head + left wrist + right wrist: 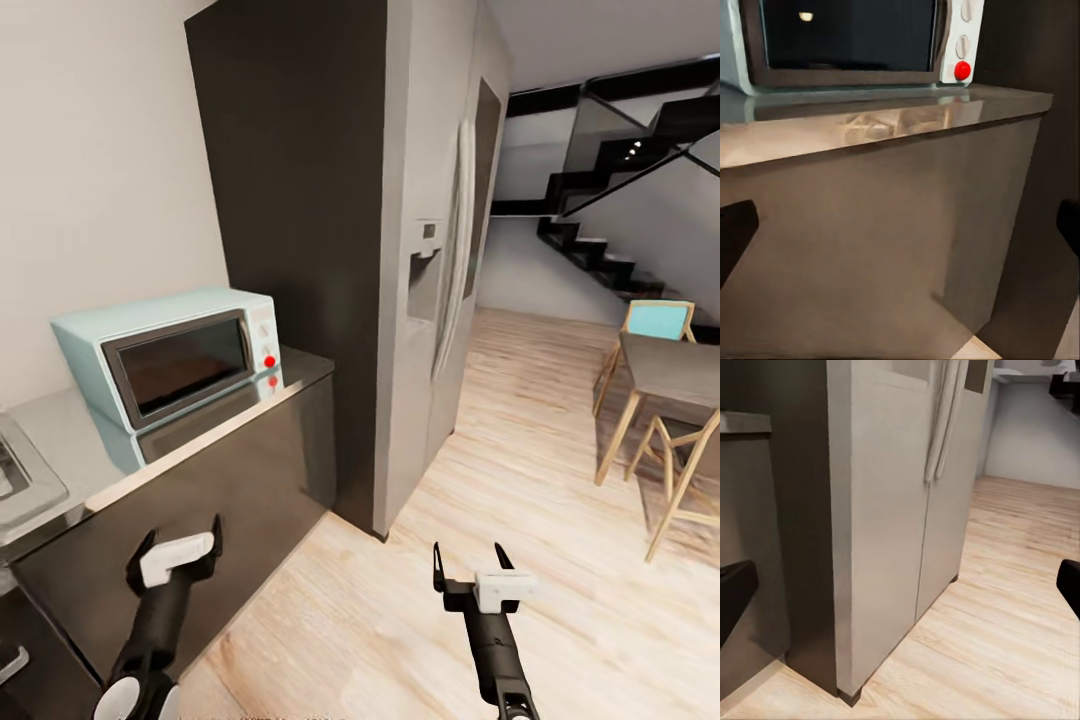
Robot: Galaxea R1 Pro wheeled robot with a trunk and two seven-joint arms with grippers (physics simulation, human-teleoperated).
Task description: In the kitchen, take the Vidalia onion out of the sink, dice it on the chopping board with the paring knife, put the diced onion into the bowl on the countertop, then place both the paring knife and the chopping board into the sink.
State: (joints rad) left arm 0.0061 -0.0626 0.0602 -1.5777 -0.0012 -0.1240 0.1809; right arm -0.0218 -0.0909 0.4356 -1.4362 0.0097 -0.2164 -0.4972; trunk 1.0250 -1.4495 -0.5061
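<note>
Kitchen units run along the left wall: at the far left edge of the head view a corner of the steel sink (22, 480) just shows, set into the grey countertop (200, 425), which carries a pale blue microwave (170, 355) further right. Next comes the tall fridge with its dark side, then wooden floor (520, 430) leading to a table with chairs (665, 385) and stairs (610, 250).

Judging by this, the robot is on its way to the sink, the first step not yet begun; the next move calls for turning left and closing on the basin. Too little of the basin shows to tell whether the onion lies inside.

Both arms hang low in front. The left gripper (180, 540) stands with fingers parted and empty, facing the counter front; the right gripper (470, 568) is spread wide, empty, over the floor.
</note>
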